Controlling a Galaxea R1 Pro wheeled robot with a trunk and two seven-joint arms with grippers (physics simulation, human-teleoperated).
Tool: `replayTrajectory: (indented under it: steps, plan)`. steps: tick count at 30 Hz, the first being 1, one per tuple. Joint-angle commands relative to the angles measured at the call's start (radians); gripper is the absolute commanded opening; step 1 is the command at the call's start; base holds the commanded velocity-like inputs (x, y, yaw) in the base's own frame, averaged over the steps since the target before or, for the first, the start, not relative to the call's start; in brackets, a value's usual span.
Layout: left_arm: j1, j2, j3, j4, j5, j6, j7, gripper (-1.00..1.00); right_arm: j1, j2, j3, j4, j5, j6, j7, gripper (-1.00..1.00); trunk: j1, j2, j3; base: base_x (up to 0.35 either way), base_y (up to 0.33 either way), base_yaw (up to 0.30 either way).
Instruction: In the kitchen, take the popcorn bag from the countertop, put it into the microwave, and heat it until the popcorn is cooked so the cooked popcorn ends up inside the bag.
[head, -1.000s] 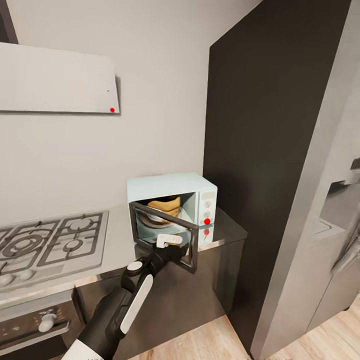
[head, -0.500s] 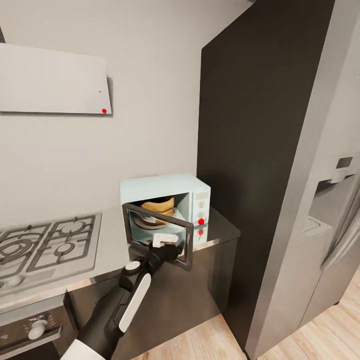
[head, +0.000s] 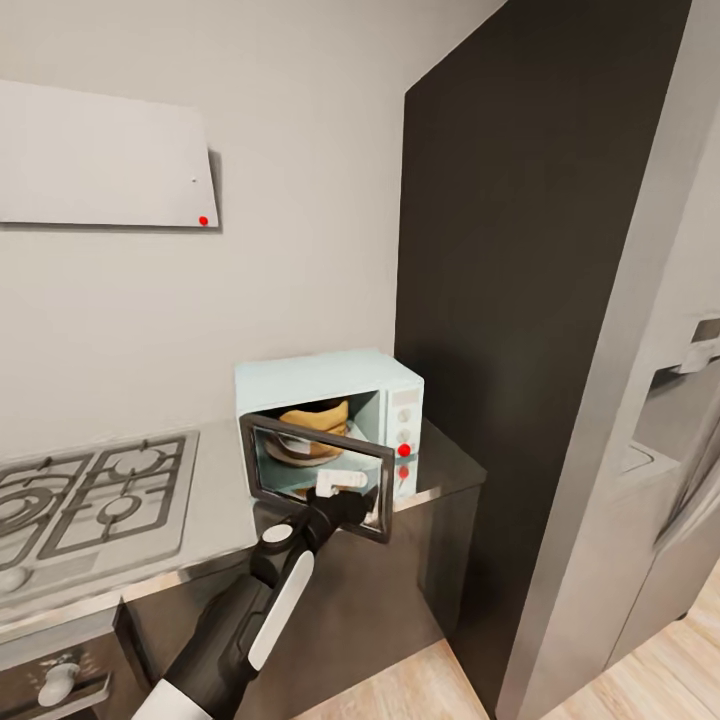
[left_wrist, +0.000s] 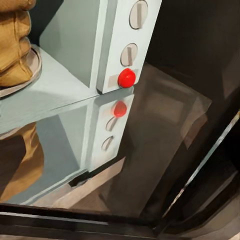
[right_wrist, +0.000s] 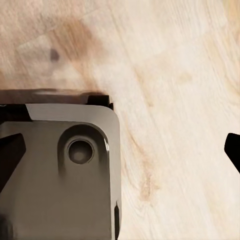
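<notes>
Since a second ago the dark glass door of the small pale mint-blue boxy microwave has swung a good way toward shut, and the left claw has followed it in, though part of the shift across the picture is the head camera turning. The white-tipped claw at the end of the black-and-white left arm presses against the door's outer face at about 6 o'clock from the oven's mouth; whether its fingers are parted or closed I cannot tell from here, and it seems to be pushing rather than holding anything. The small tan-brown burlap-like popcorn bag already sits inside the cavity on the round turntable plate, so the fetching and loading look done; I judge that what is left is to shut the door fully and start the heating at the white knobs above the round red light, which sit at 3 o'clock from the door. The sack stands upright, squat and wrinkled, its rolled rim up; its kernels I cannot make out. The microwave rests on the light grey surface, with the steel gas hob at 9 o'clock. The right claw is wide open above the pale wooden floor.
</notes>
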Motion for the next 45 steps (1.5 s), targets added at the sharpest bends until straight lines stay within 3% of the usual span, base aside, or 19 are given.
replayTrajectory:
  steps: [1,33,45]
  plan:
    - [-0.001,-0.001,-0.003,-0.002,0.025,0.003,0.004,1.00,-0.001,-0.001,-0.008,0.003,0.008,-0.005,0.001,1.00,0.000,-0.001,-0.001,0.017,0.000,0.000]
    - [-0.001,-0.001,-0.004,-0.002,0.025,0.002,0.005,1.00,-0.001,-0.002,-0.007,0.003,0.009,-0.005,0.001,1.00,0.000,-0.001,-0.001,0.207,0.000,0.000]
    - [-0.001,-0.009,-0.004,-0.003,0.027,0.004,0.005,1.00,-0.001,-0.002,-0.007,0.003,0.008,-0.005,0.001,1.00,0.000,-0.001,-0.001,0.073,0.020,0.000]
